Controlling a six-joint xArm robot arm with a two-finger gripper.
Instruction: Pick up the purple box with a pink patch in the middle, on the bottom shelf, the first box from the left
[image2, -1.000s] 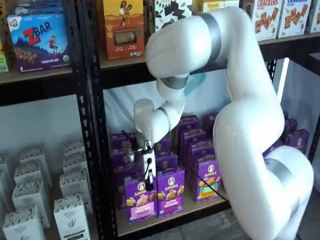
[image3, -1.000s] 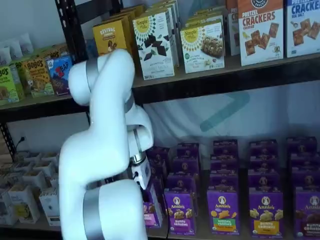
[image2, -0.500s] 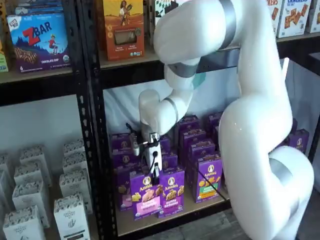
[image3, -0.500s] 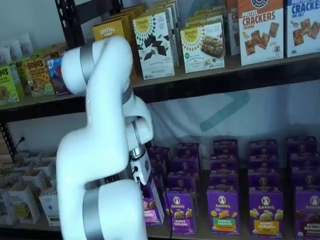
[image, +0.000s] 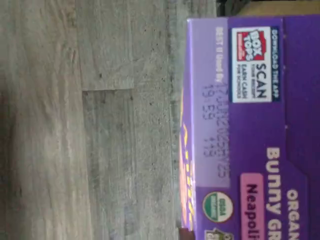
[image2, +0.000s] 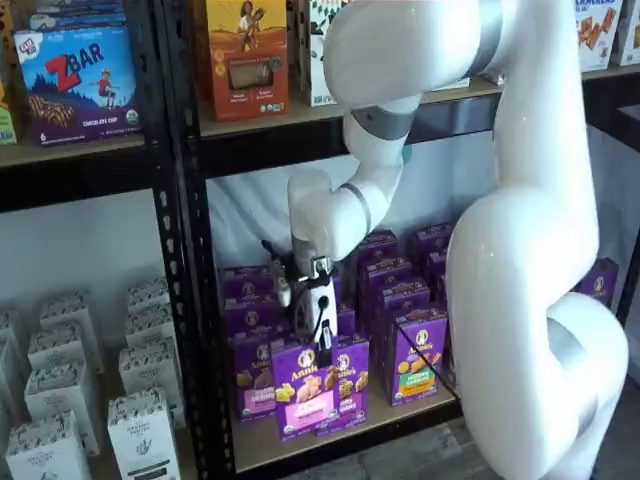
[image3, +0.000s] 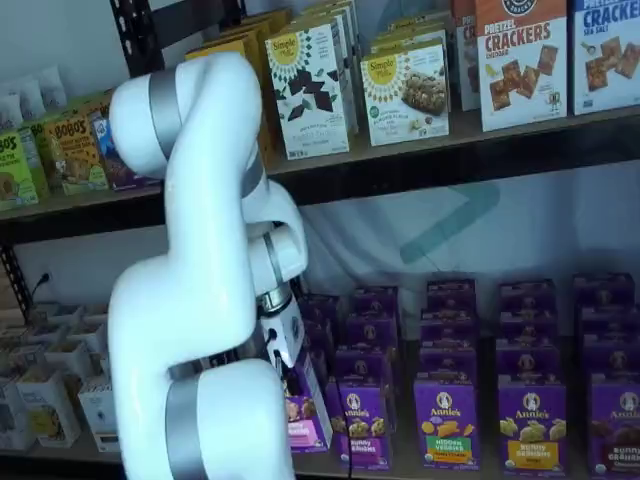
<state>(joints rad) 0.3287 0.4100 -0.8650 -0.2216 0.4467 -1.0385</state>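
Purple box (image2: 304, 390): hanging clear of the bottom shelf (image2: 330, 430).
Tool (image2: 322, 335): clamping its top.
Risk: tilting, slipping, clipping neighbouring boxes.

We see the purple box (image2: 304, 389), an Annie's carton w/ round white logo up top and a pink band w/ tan snacks low on the front. It's held at its top edge, tilted a bit, hanging just in front of the row on the bottom shelf (image2: 330, 436). In a shelf view only its pink-banded edge (image3: 303, 412) shows beside the arm. Wrist view: box top (image: 250, 130) reads "Bunny", "Neapoli…", USDA organic seal, Box Tops patch. The shelf's a light tan wooden board in a black rack.
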